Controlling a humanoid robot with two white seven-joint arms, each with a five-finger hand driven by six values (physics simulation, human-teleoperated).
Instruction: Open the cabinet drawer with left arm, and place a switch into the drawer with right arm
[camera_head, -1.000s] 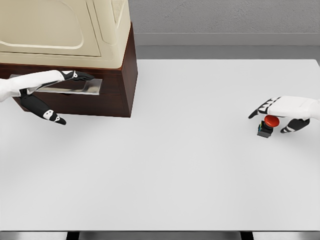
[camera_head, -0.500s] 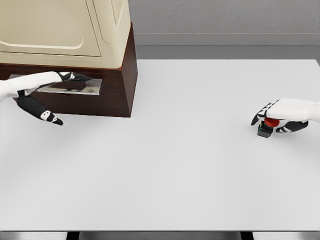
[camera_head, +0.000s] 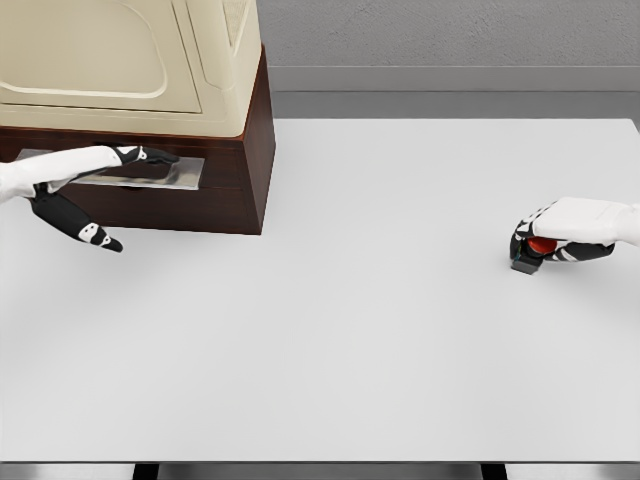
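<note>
White table (camera_head: 350, 330) filling most of view, grey wall (camera_head: 450, 35) running behind. Cabinet (camera_head: 130, 100) sitting at far left corner: cream top, dark wood base. Drawer (camera_head: 225, 190) staying closed, metal handle (camera_head: 150, 172) showing on front. Left hand (camera_head: 75, 190) reaching at handle, fingers lying over it, thumb hanging below, grip not closing. Right hand (camera_head: 560, 232) curling around switch (camera_head: 532, 250) with red button, switch resting on table near right edge.
</note>
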